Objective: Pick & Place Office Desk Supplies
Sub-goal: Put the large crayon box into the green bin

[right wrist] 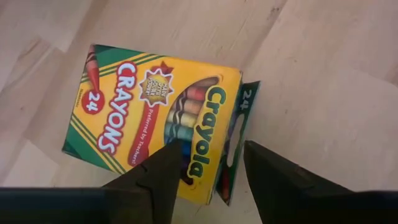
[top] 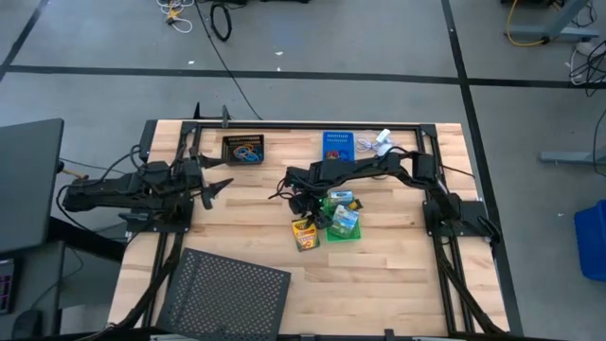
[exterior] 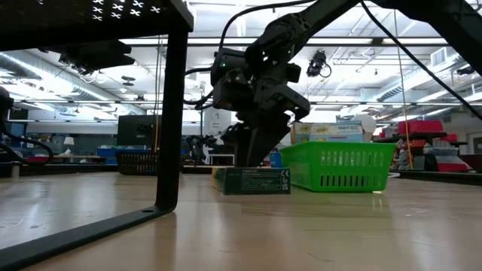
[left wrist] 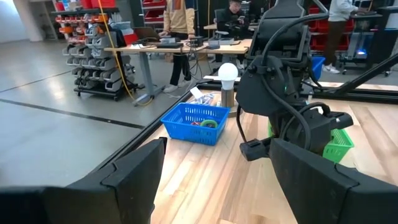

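Yellow crayon box (right wrist: 155, 121) lies flat on the wood, green-striped, its end flap ajar. Right gripper (right wrist: 208, 163) hangs just above it, fingers spread, gripping nothing. Left gripper (top: 216, 188) waits at the left, also released.

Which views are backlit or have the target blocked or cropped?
Low view: bright ceiling lights behind, right gripper a dark silhouette over the crayon box. Right wrist view: evenly lit, box print sharp, own fingers cover its near edge. High view: right arm partly hides the box.
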`<state>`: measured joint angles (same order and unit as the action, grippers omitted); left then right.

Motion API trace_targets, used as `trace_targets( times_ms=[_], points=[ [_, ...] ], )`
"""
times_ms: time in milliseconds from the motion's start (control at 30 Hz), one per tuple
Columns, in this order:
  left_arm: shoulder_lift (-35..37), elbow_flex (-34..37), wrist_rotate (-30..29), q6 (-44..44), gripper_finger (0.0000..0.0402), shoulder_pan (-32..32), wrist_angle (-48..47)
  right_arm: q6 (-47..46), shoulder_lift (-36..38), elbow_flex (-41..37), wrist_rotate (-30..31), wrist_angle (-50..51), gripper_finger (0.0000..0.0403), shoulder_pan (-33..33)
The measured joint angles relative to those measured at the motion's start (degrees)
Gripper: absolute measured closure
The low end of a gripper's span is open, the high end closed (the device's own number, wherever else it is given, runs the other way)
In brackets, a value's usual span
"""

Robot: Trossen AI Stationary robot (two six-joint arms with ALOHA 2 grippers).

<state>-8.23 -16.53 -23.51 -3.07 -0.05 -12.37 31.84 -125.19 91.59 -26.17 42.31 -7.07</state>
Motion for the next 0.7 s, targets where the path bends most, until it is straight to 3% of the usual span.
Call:
trace_targets(
  times_ms=[167,367,533,700],
  points=[
    [0.00,0.00,-0.02,0.08,0.0099,0.00,-0.02,0.72,0.00,0.00,-0.19,0.60,0.0260,-0.01],
    [0.00,0.00,-0.65,-0.11,0.0099,0.02,-0.03,2.62,0.02,0.09,0.26,1.66,0.0383,0.09],
    [0.00,0.00,-0.90,-0.31,0.0099,0.02,-0.01,3.31,0.08,0.09,0.48,2.66,0.0399,0.41],
    [0.00,0.00,-1.14,-0.37,0.0099,0.02,-0.03,3.12,0.92,1.08,5.21,4.49,0.0401,1.61]
  ],
)
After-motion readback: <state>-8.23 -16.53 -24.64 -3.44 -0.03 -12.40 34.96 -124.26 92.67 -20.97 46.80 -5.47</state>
